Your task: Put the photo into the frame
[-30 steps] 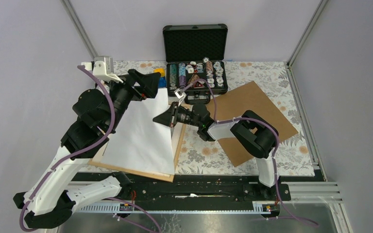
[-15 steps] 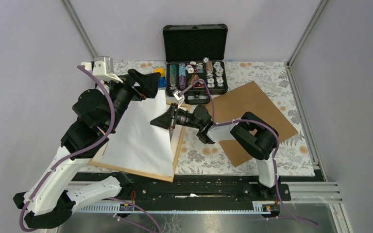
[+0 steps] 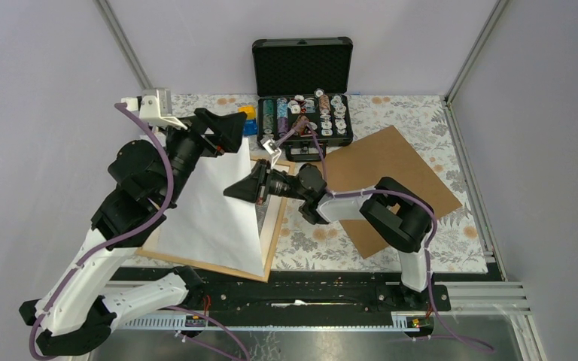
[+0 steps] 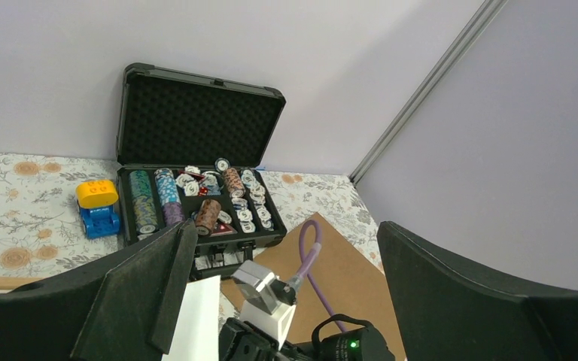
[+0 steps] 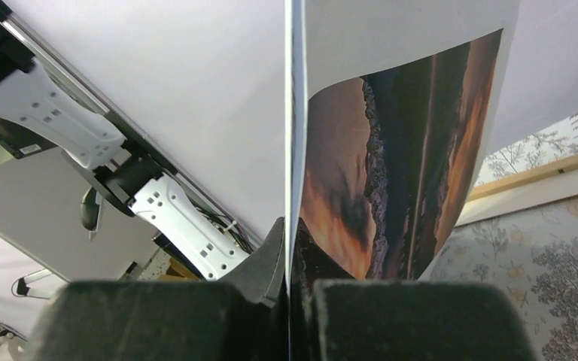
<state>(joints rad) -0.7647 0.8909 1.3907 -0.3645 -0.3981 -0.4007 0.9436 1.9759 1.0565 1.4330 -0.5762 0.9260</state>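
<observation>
The photo (image 3: 205,214) lies white back up over the light wooden frame (image 3: 274,229) at the left of the table. My right gripper (image 3: 242,189) is shut on the photo's right edge and holds that edge lifted, so the sheet curls. In the right wrist view the sunset print (image 5: 391,173) faces down and runs up from my shut gripper (image 5: 293,316), with the frame's edge (image 5: 542,184) beyond it. My left gripper (image 3: 229,129) hovers open above the photo's far corner, holding nothing. In the left wrist view a white corner of the photo (image 4: 199,323) shows between the wide-apart fingers (image 4: 143,286).
An open black case (image 3: 301,113) of poker chips stands at the back. A brown hardboard sheet (image 3: 391,173) lies to the right of the frame. A yellow and blue toy block (image 4: 96,204) sits left of the case. The tablecloth is floral.
My right gripper has moved up and slightly left with the photo's edge, curling the sheet further over the frame. The left arm has barely moved and stays open.
</observation>
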